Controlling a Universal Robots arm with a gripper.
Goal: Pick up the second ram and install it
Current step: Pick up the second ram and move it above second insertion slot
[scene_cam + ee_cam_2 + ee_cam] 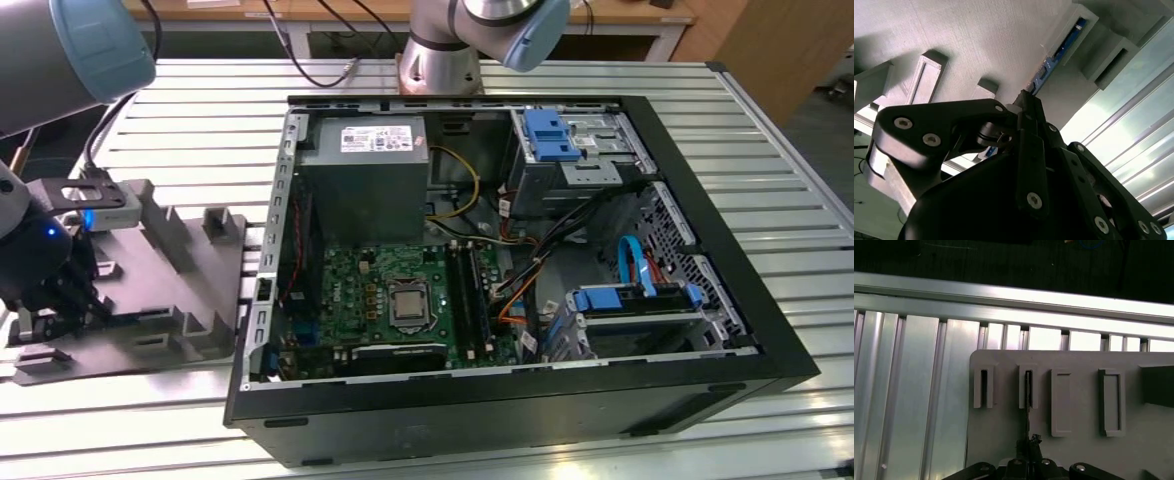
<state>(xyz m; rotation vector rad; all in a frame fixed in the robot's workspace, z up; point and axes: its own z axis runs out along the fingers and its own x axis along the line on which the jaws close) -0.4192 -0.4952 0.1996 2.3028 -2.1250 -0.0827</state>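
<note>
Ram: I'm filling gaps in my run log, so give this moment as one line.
end effector: shut on ram | ram: on edge in holder slot, not lifted | install: not done

In the second wrist view the claw (pixel 1026 98) and its black linkage cover the near end of the second ram (pixel 1054 59), and the strip's far end is sunk in a slot of the grey holder (pixel 979 40). In the first wrist view the ram is a thin edge-on line with its faces out of sight, and the picture's edge cuts the claw. In the exterior view the ram is too small to tell.
</note>
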